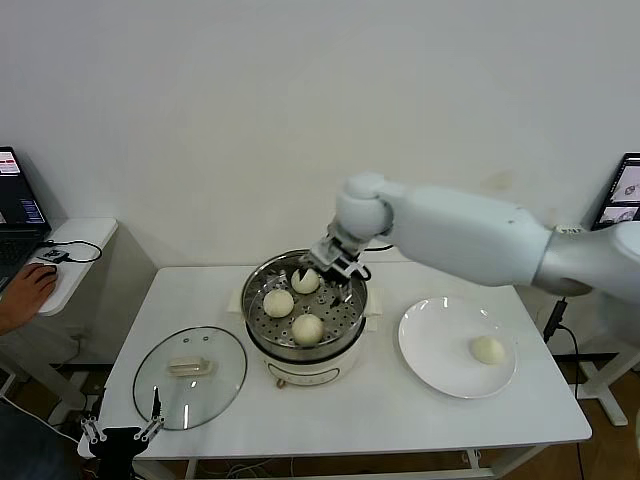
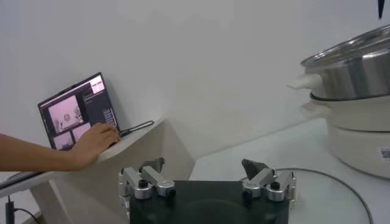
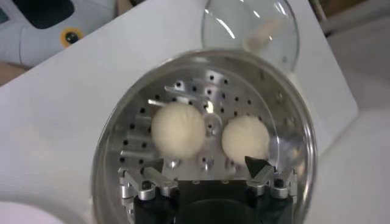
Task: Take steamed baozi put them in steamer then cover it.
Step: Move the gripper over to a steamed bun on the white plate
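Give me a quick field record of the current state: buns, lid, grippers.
buns in steamer: three
bun on plate: one
lid: flat on the table, left of steamer, not on it
right gripper: open, over the steamer's far side, by the rear bun, holding nothing
left gripper: open, low at the table's near-left corner, idle

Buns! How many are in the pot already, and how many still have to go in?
Three baozi sit in the steamer basket. The right gripper is open above the farthest bun, holding nothing. One bun waits on the white plate. The glass lid lies on the table by the idle, open left gripper, so covering remains.
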You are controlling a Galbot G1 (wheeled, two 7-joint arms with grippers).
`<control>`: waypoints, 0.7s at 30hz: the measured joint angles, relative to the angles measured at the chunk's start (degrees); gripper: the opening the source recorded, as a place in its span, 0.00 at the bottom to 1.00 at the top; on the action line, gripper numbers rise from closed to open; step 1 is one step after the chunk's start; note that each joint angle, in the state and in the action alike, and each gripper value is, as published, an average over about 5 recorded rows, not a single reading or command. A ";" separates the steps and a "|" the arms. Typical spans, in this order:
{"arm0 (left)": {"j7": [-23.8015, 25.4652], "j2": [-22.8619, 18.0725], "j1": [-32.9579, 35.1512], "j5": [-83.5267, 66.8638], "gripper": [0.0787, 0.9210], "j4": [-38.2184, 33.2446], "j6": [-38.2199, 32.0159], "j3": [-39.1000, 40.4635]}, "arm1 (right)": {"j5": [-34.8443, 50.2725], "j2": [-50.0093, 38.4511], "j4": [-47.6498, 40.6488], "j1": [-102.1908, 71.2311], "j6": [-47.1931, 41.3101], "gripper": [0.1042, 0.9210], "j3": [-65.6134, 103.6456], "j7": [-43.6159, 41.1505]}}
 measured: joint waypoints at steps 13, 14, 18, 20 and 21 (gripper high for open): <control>1.16 1.06 -1.08 -1.60 0.88 -0.07 1.32 1.86 | -1.95 -17.49 4.58 -6.44 -7.65 0.88 6.84 -0.65; 1.31 1.10 -1.18 -1.84 0.88 -0.17 1.52 2.06 | -2.51 -18.90 4.76 -7.53 -7.80 0.88 7.69 -0.70; 1.87 1.34 -1.51 -2.93 0.88 -0.34 2.40 2.76 | -5.13 -23.95 5.03 -12.79 -7.99 0.88 11.68 -0.77; 2.10 1.57 -1.69 -3.68 0.88 -0.24 2.90 2.98 | -6.63 -26.12 5.01 -15.76 -7.93 0.88 13.92 -0.76; 2.21 1.68 -1.79 -4.14 0.88 -0.16 3.15 3.04 | -7.36 -27.07 4.97 -17.18 -7.89 0.88 14.99 -0.74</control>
